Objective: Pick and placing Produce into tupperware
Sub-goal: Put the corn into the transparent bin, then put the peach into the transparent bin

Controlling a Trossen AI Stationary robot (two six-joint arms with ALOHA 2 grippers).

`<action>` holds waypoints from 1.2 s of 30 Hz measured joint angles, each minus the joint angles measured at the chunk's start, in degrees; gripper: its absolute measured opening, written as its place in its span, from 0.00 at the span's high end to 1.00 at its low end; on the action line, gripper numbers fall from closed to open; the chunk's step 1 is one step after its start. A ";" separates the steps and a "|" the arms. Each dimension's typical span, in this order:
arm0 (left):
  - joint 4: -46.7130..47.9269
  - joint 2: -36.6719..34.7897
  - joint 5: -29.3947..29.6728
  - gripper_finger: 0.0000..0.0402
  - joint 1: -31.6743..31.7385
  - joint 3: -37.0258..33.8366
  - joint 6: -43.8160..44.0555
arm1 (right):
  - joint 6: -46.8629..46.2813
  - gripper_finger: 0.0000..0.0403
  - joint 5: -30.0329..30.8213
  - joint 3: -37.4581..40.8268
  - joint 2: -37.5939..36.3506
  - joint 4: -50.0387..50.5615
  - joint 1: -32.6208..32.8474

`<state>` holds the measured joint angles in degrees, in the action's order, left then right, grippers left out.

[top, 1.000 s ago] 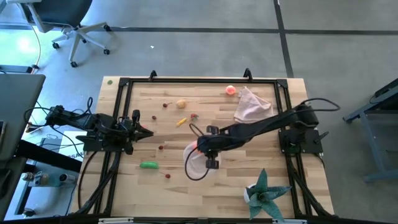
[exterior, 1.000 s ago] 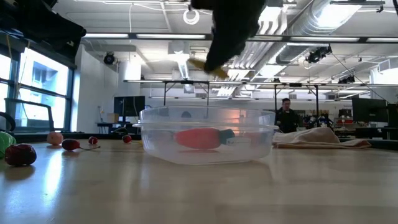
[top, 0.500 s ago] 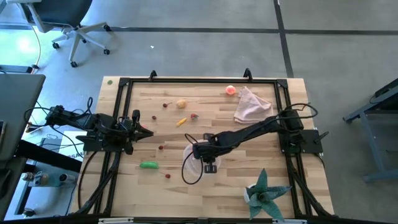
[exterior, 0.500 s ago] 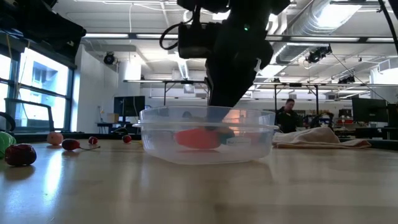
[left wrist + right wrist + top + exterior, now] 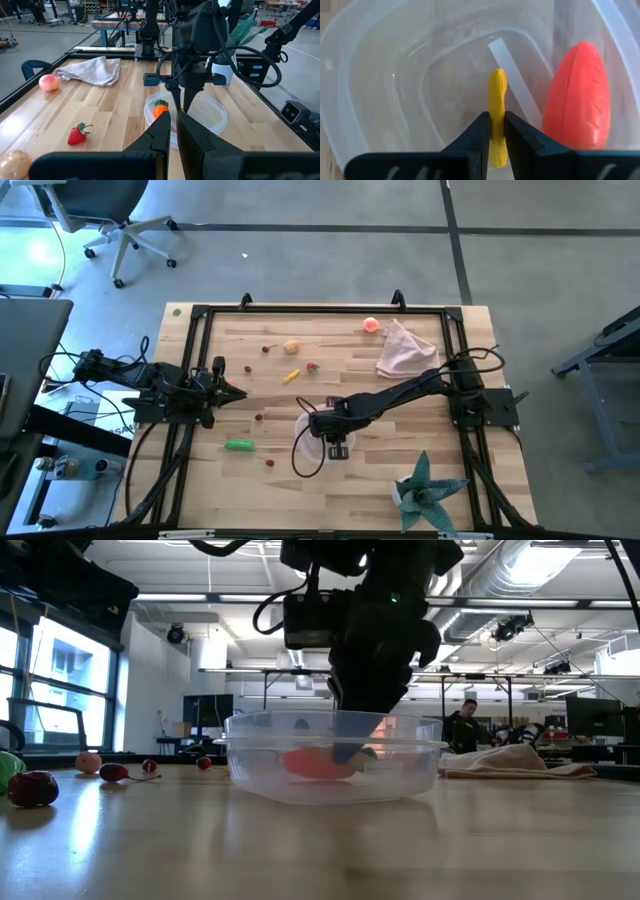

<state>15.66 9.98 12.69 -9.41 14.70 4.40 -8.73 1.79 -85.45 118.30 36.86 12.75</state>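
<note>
— What is held by the right gripper, and which way is it turned?

— A yellow stick is pinched between the two dark fingers, with its long axis running straight out ahead of the fingertips, down toward the floor of the clear tupperware. It is seen as a smooth, slim, plain yellow piece with a rounded tip.

— And what lies close to that gripper?

— Just beside the stick, inside the same container, an orange carrot is laid roughly parallel to it, pointed end away from the wrist. In the left wrist view its green top is seen. No writing or label can be read on anything.

— Where is the other arm kept?

— The left gripper is parked well away from the container, near the table edge, fingers closed on nothing. A green pod, a strawberry, a pink ball and a tan ball are left scattered on the wood.
</note>
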 joint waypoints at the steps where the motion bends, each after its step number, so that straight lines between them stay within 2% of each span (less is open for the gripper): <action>1: -0.01 0.00 0.01 0.95 0.02 0.00 0.02 | -0.02 0.89 -0.28 0.02 0.00 -0.01 0.00; 13: -0.01 0.00 0.02 0.95 0.01 0.00 0.02 | -0.20 0.89 -0.53 0.02 0.00 -0.38 0.00; 26: -0.02 0.00 0.00 0.95 0.00 0.00 0.02 | 0.22 0.72 1.12 0.04 0.00 -0.63 -0.02; 36: 0.00 0.00 0.02 0.95 0.00 0.00 0.02 | -1.22 0.71 4.79 -2.29 -2.45 0.80 -0.02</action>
<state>15.66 9.98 12.71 -9.41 14.70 4.42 -9.95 6.58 -87.74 115.85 37.67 12.73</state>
